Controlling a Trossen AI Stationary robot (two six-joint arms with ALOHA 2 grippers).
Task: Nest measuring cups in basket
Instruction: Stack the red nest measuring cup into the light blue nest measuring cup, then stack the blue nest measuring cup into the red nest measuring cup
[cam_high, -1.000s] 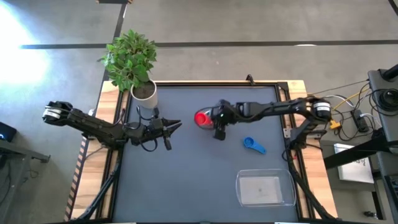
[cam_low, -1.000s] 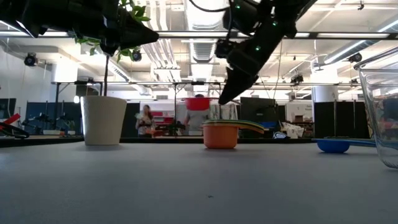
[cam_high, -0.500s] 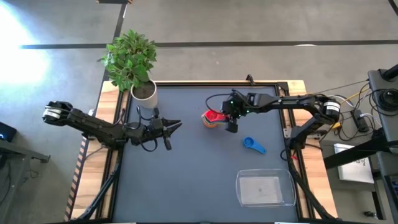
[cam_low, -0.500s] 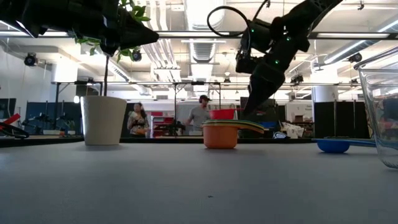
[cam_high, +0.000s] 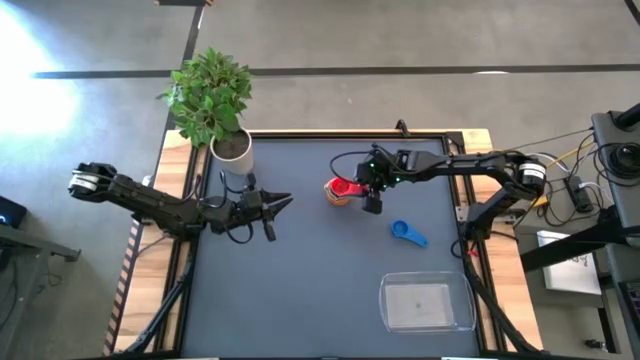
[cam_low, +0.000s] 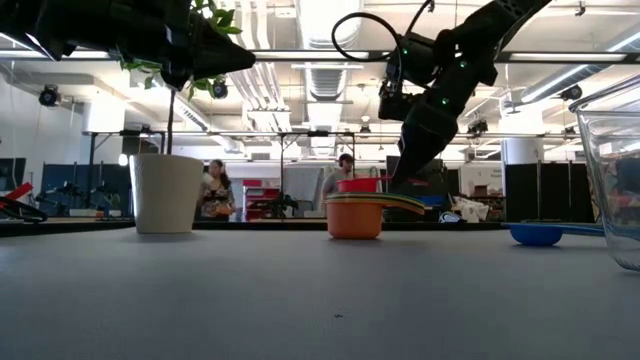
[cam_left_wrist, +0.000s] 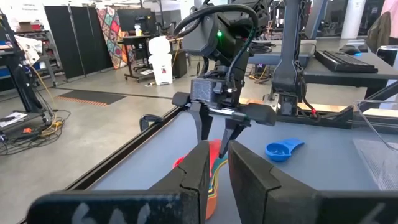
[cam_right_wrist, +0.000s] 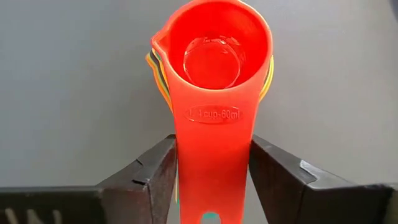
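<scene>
Two arms over tabletop (cam_high: 300, 290) | right gripper (cam_high: 368, 193): fingers (cam_right_wrist: 155, 180) spread, flanking red cup's (cam_high: 345, 187) handle, cup seated on nested stack (cam_low: 355, 215) at far centre | left gripper (cam_high: 280, 203): fingers slightly apart, idle beside plant pot (cam_high: 233, 152) | blue cup (cam_high: 407, 232) lies between stack and basket (cam_high: 426, 303)

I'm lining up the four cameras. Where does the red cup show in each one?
High view: red cup atop the stack, at the right gripper.
Low view: red rim above the orange cup, mid-picture.
Left wrist view: red edge behind that arm's own fingers.
Right wrist view: fills the middle, handle between the fingers.
Shared landmark: the blue cup, absent only from the right wrist view.
</scene>
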